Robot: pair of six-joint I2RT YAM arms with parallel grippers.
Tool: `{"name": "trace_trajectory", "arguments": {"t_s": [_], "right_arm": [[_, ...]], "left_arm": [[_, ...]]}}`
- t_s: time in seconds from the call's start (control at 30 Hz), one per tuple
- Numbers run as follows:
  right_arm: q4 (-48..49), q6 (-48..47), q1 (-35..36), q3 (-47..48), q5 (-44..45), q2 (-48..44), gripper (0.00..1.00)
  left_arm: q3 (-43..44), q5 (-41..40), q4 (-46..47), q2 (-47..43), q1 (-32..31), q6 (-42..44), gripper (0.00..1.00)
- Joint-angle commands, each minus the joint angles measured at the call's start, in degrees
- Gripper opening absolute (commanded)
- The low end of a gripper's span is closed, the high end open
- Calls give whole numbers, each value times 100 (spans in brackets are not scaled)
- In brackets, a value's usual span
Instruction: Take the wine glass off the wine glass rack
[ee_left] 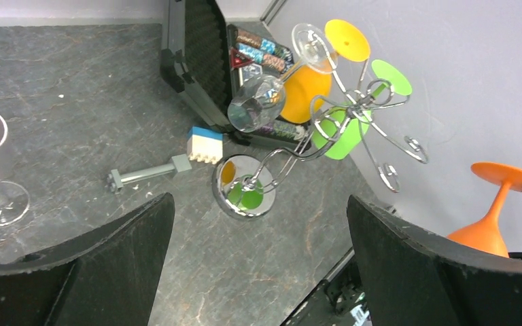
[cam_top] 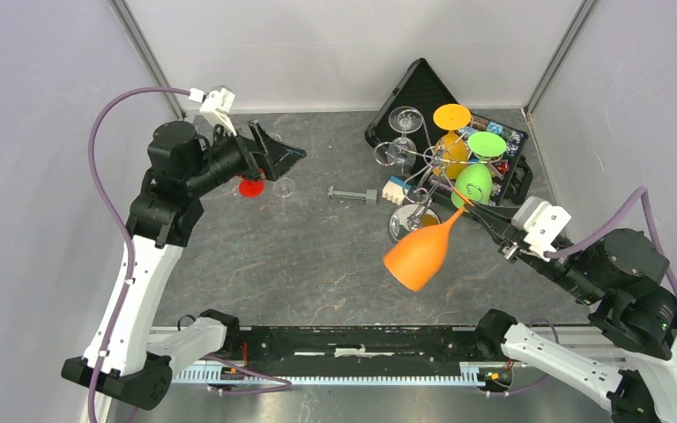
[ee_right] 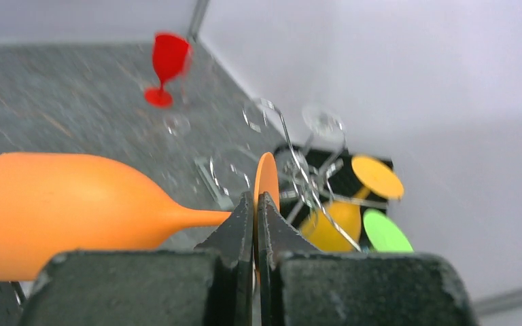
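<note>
The silver wire wine glass rack (cam_top: pixel 423 163) stands at the back right on its round mirrored base (ee_left: pixel 245 187). A clear glass (cam_top: pixel 403 119), a yellow-orange glass (cam_top: pixel 451 145) and a green glass (cam_top: pixel 474 181) hang from its arms. My right gripper (cam_top: pixel 472 209) is shut on the flat foot (ee_right: pixel 266 178) of an orange wine glass (cam_top: pixel 419 254). It holds the glass tilted in the air, apart from the rack, in front of it. My left gripper (cam_top: pixel 280 145) is open and empty at the back left, its fingers (ee_left: pixel 109 251) spread wide.
An open black case (cam_top: pixel 423 88) lies behind the rack against the right wall. A grey brick bar (cam_top: pixel 353 194) and a blue-and-white brick (cam_top: pixel 394 188) lie left of the rack. A red glass (cam_top: pixel 249 185) and a clear glass (cam_top: pixel 284 187) stand under my left gripper.
</note>
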Motion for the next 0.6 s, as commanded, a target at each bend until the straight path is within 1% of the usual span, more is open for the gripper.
{"name": "trace_trajectory", "arguments": {"t_s": [0.0, 0.07, 0.17, 0.27, 0.33, 0.47, 0.57], "right_arm": [[2024, 546, 11, -362, -789, 79, 0], [2699, 884, 11, -489, -639, 178, 0], [3511, 1265, 2, -648, -274, 350, 0], [4258, 1641, 7, -865, 466, 524, 0], [4830, 1840, 3, -998, 926, 675, 0], [5414, 2177, 12, -1110, 1508, 1131, 0], [5694, 2432, 10, -1059, 1754, 1518, 0]], "left_arm": [[-175, 202, 705, -469, 27, -672, 100], [-284, 123, 853, -686, 27, -895, 100], [-403, -201, 987, -1038, 27, -1183, 100], [-543, -540, 1128, -1412, 27, -1444, 100], [-730, -621, 1386, -1675, 27, -1739, 100], [-1186, -289, 2176, -1940, 27, -2446, 100], [-1233, 180, 2410, -1888, 32, -2636, 100]]}}
